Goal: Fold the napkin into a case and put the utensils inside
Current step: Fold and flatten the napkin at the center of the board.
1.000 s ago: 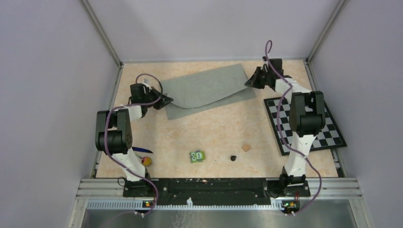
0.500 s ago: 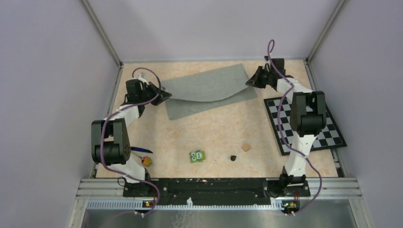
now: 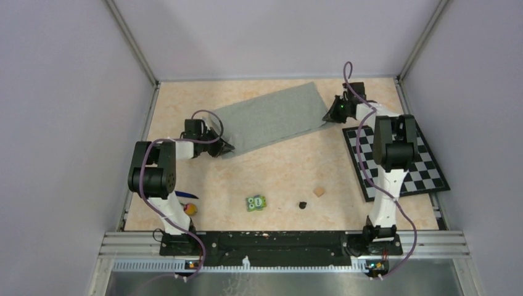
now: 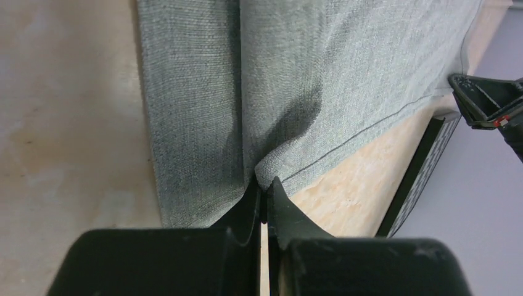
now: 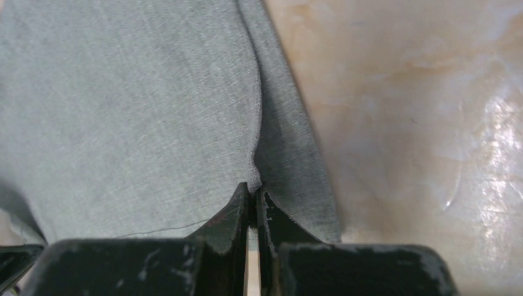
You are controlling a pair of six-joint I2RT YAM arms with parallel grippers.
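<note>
Top external view: the left gripper (image 3: 227, 148) and right gripper (image 3: 329, 115) each pinched a napkin (image 3: 268, 120) corner; open table (image 3: 284, 168) lay below its lower edge.

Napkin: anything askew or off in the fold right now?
Slightly. The napkin lies diagonally on the table, pinched at its ends by the left gripper and right gripper. Both wrist views show a strip of lower layer past the top layer: edges not aligned. No damage visible.

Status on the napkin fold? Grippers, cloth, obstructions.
Left gripper shut on napkin corner; right gripper shut on opposite end. Cloth doubled over. Utensils lie apart, near-left; nothing blocking.
</note>
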